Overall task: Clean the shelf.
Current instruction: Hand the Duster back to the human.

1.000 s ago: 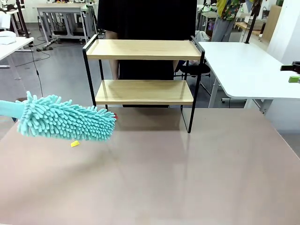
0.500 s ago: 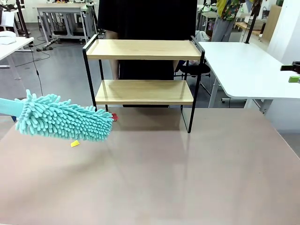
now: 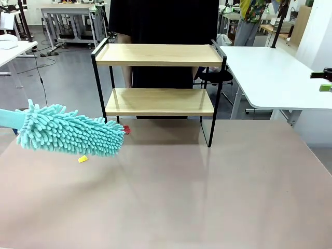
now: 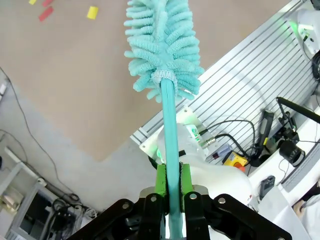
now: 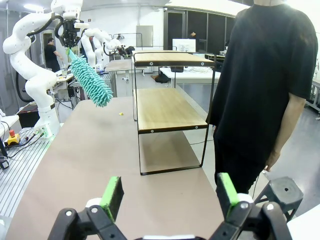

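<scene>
My left gripper (image 4: 170, 192) clamps the fluffy teal microfibre duster's (image 3: 70, 129) handle above the table's left edge; my right gripper (image 5: 170, 197) gapes wide, empty.

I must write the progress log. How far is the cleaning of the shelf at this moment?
Done: the left gripper is shut on the duster handle. In hand: the duster head hangs over the table, left of the shelf, touching neither board. Left: nothing to wipe, both boards are clear. The right gripper is open and empty.
</scene>
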Action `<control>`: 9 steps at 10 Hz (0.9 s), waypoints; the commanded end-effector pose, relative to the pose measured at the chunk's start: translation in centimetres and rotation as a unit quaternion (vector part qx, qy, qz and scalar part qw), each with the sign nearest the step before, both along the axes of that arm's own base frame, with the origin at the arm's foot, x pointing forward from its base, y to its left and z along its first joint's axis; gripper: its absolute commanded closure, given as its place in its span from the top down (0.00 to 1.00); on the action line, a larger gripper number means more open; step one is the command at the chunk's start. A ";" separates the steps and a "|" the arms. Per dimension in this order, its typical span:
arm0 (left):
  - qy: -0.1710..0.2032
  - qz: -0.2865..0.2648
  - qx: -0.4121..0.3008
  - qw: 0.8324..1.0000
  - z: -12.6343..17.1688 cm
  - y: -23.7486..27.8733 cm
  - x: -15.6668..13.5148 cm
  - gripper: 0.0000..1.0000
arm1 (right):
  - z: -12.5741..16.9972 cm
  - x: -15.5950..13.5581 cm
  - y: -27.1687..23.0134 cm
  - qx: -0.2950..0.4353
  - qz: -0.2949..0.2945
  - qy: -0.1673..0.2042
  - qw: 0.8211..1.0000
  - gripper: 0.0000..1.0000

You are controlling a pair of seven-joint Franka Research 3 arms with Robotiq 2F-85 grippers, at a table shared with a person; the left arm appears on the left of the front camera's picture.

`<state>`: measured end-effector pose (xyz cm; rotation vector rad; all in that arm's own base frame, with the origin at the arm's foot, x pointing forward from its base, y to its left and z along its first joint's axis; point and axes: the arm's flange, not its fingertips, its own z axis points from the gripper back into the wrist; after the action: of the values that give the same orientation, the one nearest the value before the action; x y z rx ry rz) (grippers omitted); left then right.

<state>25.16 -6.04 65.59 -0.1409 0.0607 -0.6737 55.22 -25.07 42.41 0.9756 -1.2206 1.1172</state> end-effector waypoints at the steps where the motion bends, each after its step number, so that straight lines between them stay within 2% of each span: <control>1: -0.004 -0.007 -0.011 1.000 -0.2 0.1 -0.3 0.13 | 0.3 0.1 0.2 0.000 0.001 -0.004 1.000 1.00; 6: -0.004 -0.007 -0.011 1.000 -0.2 0.1 -0.3 0.13 | 0.0 0.0 0.0 0.000 0.000 0.000 1.000 1.00; 7: 0.000 0.000 0.000 1.000 0.0 0.0 0.0 0.13 | 2.5 -0.5 1.1 0.022 0.085 0.025 0.996 1.00; 8: -0.021 -0.021 -0.023 0.999 0.1 0.7 -0.4 0.13 | 6.5 -1.4 4.1 0.033 0.130 0.028 0.991 1.00; 9: -0.021 -0.056 -0.043 0.997 0.3 0.4 0.5 0.13 | 9.7 -2.4 6.7 0.039 0.157 0.036 0.986 1.00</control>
<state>25.26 -5.88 65.83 -0.1543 0.0360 -0.7169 53.46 -20.60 48.39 1.2208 -1.1499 1.2459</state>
